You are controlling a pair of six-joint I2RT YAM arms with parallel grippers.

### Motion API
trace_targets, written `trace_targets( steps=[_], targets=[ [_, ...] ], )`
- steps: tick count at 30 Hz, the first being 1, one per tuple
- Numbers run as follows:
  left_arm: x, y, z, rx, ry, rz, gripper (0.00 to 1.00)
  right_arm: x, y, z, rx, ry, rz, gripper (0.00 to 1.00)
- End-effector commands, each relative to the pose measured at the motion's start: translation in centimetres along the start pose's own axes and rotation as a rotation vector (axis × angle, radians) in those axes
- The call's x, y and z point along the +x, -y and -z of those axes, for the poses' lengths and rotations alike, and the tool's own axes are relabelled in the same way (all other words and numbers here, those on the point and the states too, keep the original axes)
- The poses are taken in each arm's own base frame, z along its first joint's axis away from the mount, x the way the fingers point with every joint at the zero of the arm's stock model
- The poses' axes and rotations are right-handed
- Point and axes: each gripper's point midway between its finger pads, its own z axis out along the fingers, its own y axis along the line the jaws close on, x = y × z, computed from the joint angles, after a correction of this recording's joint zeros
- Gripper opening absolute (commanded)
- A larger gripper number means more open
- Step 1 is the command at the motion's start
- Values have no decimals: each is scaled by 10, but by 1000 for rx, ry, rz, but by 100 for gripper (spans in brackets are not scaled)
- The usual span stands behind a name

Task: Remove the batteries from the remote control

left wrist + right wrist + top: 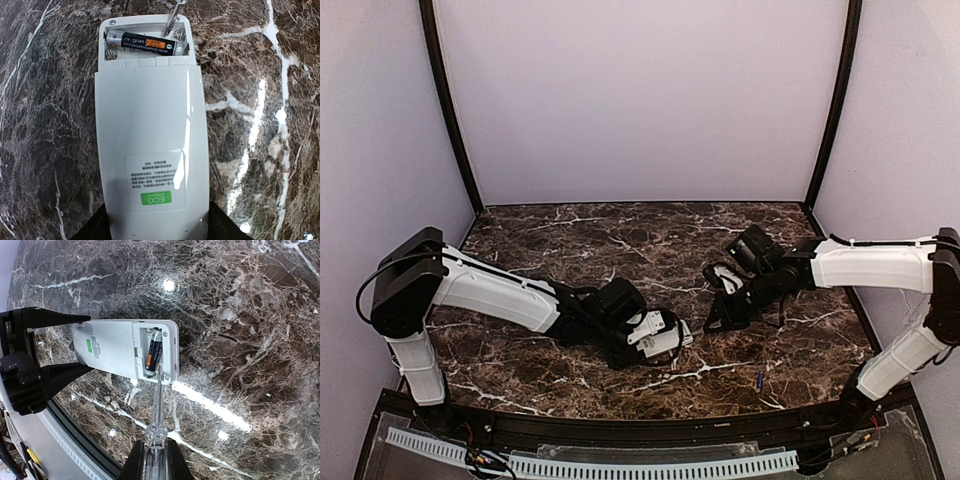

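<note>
The table [620, 240] is dark marble, veined white. One battery [758, 380] lies on it, apart from the right gripper [155, 462], toward the front edge.

White remote control [150, 145], back up, compartment [113, 53] open, black battery [145, 44] inside, purple battery [758, 381] apart

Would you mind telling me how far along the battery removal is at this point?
Done: the compartment is open, and a loose battery appears to lie on the table. In hand: the left gripper holds the remote control, while the right gripper's tool probes the compartment. Left: the second battery sits inside, not yet out.
</note>
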Motion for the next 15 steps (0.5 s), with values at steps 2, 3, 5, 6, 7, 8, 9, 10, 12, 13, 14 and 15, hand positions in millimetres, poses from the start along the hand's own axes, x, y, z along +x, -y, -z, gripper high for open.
trace_targets(
  steps=[2,3,5,6,7,8,9,10,12,13,14,15],
  targets=[
    [18,-3,2,-35,-52,-4,0,-4,3,-7,-19,11,-5,0],
    [17,-3,2,-39,-50,-7,0,-4,4,-7,-16,11,-7,0],
    [16,-4,3,-48,-45,-10,0,-5,6,-7,-15,13,-15,0],
    [16,-4,3,-50,-46,-11,0,-5,7,-7,-18,17,-19,0],
    [15,-5,3,-55,-43,-11,0,-6,8,-6,-22,20,-24,0],
    [15,-4,3,-57,-43,-12,0,-6,9,-6,-25,22,-30,0],
    [15,-5,3,-60,-41,-14,0,-6,10,-6,-29,23,-33,0],
    [14,-4,3,-62,-40,-17,0,-6,10,-6,-34,24,-37,0],
    [14,-4,4,-68,-38,-20,0,-5,11,-7,-45,24,-43,0],
    [13,-4,4,-74,-35,-22,0,-5,11,-8,-54,24,-45,0],
    [13,-4,4,-76,-34,-25,0,-4,11,-8,-63,23,-49,0],
    [13,-5,5,-82,-31,-26,0,-3,11,-9,-73,22,-52,0]
  ],
)
